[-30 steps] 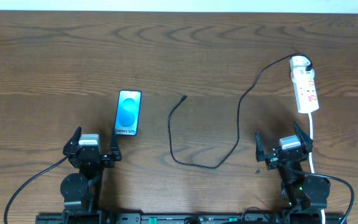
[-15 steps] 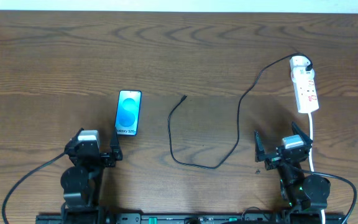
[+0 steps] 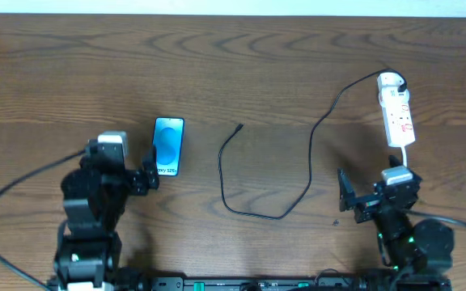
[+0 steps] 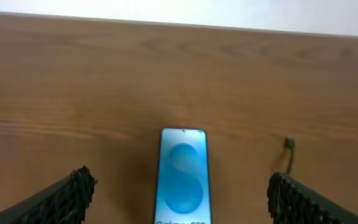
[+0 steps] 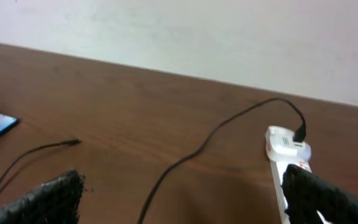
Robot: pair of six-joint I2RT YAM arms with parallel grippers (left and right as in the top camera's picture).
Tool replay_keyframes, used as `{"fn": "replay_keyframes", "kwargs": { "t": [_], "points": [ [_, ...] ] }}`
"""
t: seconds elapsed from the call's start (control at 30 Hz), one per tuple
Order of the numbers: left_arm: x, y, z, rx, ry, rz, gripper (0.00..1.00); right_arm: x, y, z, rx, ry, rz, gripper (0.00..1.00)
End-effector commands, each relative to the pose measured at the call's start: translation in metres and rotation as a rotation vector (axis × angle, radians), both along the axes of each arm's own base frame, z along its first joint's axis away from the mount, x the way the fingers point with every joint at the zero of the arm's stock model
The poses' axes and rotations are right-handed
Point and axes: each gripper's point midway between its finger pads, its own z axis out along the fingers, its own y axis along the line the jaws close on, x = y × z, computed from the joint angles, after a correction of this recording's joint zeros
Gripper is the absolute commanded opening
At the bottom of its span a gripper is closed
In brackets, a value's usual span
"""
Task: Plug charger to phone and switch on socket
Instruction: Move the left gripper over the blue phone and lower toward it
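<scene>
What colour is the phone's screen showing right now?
Light blue with rounded darker-blue shapes; the phone shows best in the left wrist view.

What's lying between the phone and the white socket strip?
The charger, a thin black cable, loops across that stretch, its loose tip nearer the phone. The overhead view shows it.

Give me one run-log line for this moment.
left gripper: open, facing phone | right gripper: open | charger: plugged into socket, tip apart from phone

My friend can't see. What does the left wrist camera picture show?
A phone with a light blue screen lies flat on a brown wooden table, seen between two black fingers. The charger's small tip lies to its right.
</scene>
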Motion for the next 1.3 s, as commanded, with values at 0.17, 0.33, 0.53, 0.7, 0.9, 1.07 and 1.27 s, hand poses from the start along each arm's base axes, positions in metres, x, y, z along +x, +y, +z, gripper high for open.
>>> {"fn": "replay_keyframes", "kwargs": {
  "t": [0.17,0.33,0.53,0.7,0.9,1.07,1.27],
  "points": [
    [0.016,-0.01,0.044,-0.036,0.101,-0.048,0.91,0.015,0.015,0.047,0.036,0.138,0.085,0.99],
    [0.023,-0.011,0.065,-0.046,0.207,-0.052,0.91,0.03,0.017,0.054,0.047,0.314,0.093,0.99],
    [0.03,-0.01,0.072,-0.057,0.4,-0.048,0.91,0.047,0.019,0.054,0.058,0.536,0.101,0.99],
    [0.048,-0.009,0.06,-0.06,0.471,-0.045,0.91,0.061,0.02,0.046,0.049,0.668,0.109,0.99],
    [0.06,-0.008,0.035,-0.062,0.546,-0.04,0.91,0.073,0.029,0.029,0.092,0.736,0.156,0.99],
    [0.073,-0.008,0.006,-0.064,0.625,-0.039,0.91,0.075,0.034,0.022,0.11,0.769,0.178,0.99],
    [0.084,-0.009,-0.049,-0.003,0.775,-0.025,0.91,0.075,0.034,0.019,0.11,0.778,0.177,0.99]
  ]
}}
